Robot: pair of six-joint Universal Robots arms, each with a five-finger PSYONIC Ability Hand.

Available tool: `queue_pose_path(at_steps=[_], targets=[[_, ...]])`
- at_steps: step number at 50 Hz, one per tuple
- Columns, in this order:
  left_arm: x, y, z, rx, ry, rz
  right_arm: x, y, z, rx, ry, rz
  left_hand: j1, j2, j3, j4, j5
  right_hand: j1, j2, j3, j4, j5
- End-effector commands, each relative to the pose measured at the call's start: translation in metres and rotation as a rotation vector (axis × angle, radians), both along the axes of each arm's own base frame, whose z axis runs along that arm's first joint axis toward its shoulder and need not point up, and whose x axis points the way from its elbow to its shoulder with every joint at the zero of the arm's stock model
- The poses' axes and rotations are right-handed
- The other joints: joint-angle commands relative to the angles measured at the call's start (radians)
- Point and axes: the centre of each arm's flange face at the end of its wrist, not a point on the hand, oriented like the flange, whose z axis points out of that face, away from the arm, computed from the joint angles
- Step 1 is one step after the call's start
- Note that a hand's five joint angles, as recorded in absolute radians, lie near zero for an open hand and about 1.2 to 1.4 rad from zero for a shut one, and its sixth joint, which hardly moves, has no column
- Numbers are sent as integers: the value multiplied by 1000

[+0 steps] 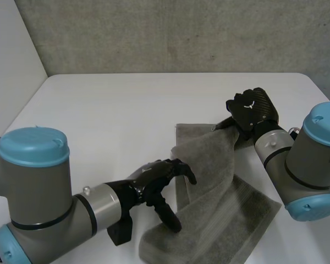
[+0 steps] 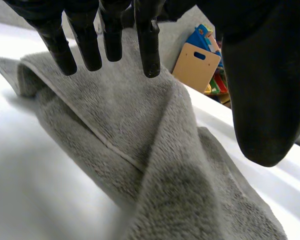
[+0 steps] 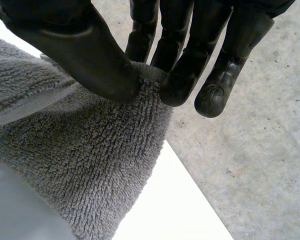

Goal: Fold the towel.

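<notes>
Head view puts the towel (image 1: 220, 192) rumpled on the tabletop (image 1: 110, 110), in front of the robot and towards its right, with 1 corner raised off the surface. The right robot hand (image 1: 256, 110) has that far corner: in the right wrist view its thumb and fingers (image 3: 175, 50) pinch the cloth's edge between them, and the rest hangs below. From that grip the towel's long axis slopes down and back towards the robot, ending in a loose near edge just beside the left robot hand (image 1: 159, 181). That hand holds nothing. In the left wrist view its fingers (image 2: 105, 40) are nearly straight and spread, thumb well apart, poised above the cloth; I cannot tell whether they touch it. So the left robot hand is the nearer to the free near end, which lies under and just past its fingertips. I judge a matching pinch there comes next.
</notes>
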Motion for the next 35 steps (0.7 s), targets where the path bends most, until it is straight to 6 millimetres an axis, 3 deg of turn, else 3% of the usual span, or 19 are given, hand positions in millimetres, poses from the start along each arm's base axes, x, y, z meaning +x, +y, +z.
queue_pose_path(at_steps=[1,11,15,17,18,19,22,24,25,28,29,30,31,33,34,35], targets=[[-2,1,-21,76,-23,9,1,2,-4,9,7,4,-47,-43,-45,-51,-20,66,85,70,54,61],[-13,16,-35,101,-49,-47,1,2,-9,21,14,5,-33,-29,-31,-36,-5,66,85,70,54,61],[-15,17,-37,95,-53,-59,2,3,-10,25,16,8,96,100,99,93,124,66,85,70,54,61],[-17,11,-37,83,-60,-37,3,4,-10,25,16,12,864,868,866,861,892,66,85,70,54,61],[-17,11,-37,82,-60,-37,3,4,-10,25,16,12,869,873,871,865,896,66,85,70,54,61],[-18,8,-35,72,-61,-25,3,4,-10,25,16,12,1072,1076,1074,1069,1100,66,85,70,54,61],[-17,-4,-24,23,-54,19,6,5,-4,11,7,23,1124,1128,1126,1120,1151,66,85,70,54,61],[-14,-24,-7,-51,-32,68,9,5,3,-10,-3,30,1124,1128,1126,1120,1151,66,85,70,54,61],[-14,-24,-7,-52,-32,68,12,4,12,-38,-16,46,1124,1128,1126,1120,1151,66,85,70,54,61],[6,-88,35,-258,-8,185,17,-3,29,-88,-42,47,1124,1128,1126,1120,1151,66,85,70,54,61],[13,-111,55,-351,-5,219,23,-13,56,-172,-90,48,1124,1128,1126,1120,1151,66,85,70,54,61],[13,-111,55,-351,-5,219,24,-25,83,-264,-139,37,1124,1128,1126,1120,1151,66,85,70,54,61],[20,-131,76,-436,-3,254,24,-25,83,-265,-139,37,1124,1128,1126,1120,1151,66,85,70,54,61],[40,-168,126,-589,4,361,28,-38,136,-439,-268,29,1124,1128,1126,1120,1151,66,85,70,54,61],[40,-168,127,-590,4,362,28,-41,156,-500,-341,31,1124,1128,1126,1120,1151,66,85,70,54,61],[48,-181,153,-661,20,414,28,-41,156,-501,-342,31,1124,1128,1126,1120,1151,66,85,70,54,61]])
